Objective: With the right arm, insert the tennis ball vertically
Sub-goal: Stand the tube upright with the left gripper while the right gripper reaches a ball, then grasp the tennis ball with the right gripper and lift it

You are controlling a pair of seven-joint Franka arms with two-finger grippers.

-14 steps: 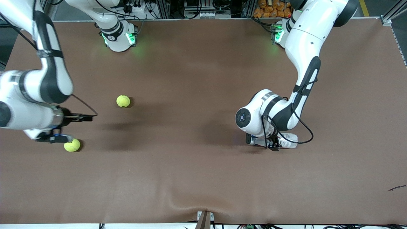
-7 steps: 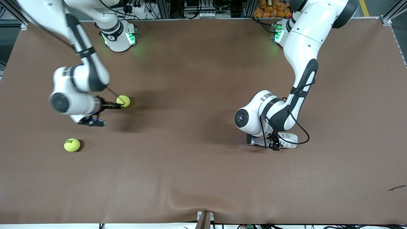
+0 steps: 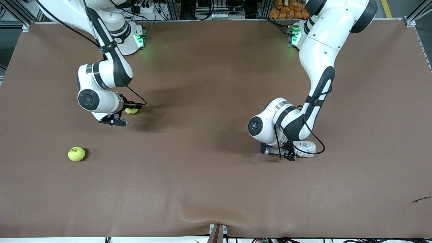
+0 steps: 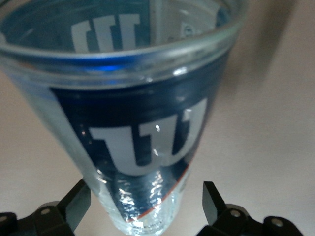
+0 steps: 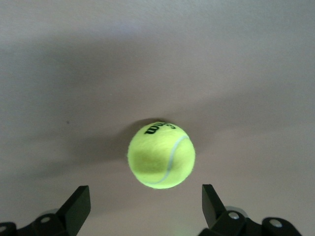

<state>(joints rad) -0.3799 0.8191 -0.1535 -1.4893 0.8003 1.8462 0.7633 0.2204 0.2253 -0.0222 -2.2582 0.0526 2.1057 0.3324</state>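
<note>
Start at your right gripper [image 5: 145,209]: its two black fingers [image 5: 76,204] stand spread wide with nothing between them, and it hangs over the brown table [image 3: 209,189]. Just ahead of those fingertips, centred between them but apart from both, sits the tennis ball [image 5: 161,155] you are after, resting on the table with its black lettering turned up. From the front camera the same ball [image 3: 131,110] is mostly covered by the right arm's wrist, so only a yellow sliver shows under the gripper [image 3: 116,120].

A second tennis ball [image 3: 76,154] lies well apart from that gripper, nearer to the front camera and further toward the right arm's end of the table.

At the left arm's end, your left gripper [image 4: 145,209] is low at the table with its fingers [image 4: 212,201] spread on either side of a clear plastic can [image 4: 133,123] with a dark blue label and white lettering. The can looks to be lying on its side, its open mouth pointing back toward the wrist; whether the fingers touch it, you cannot tell from here. The front camera shows that can [image 3: 305,148] beneath the left gripper [image 3: 287,153].
</note>
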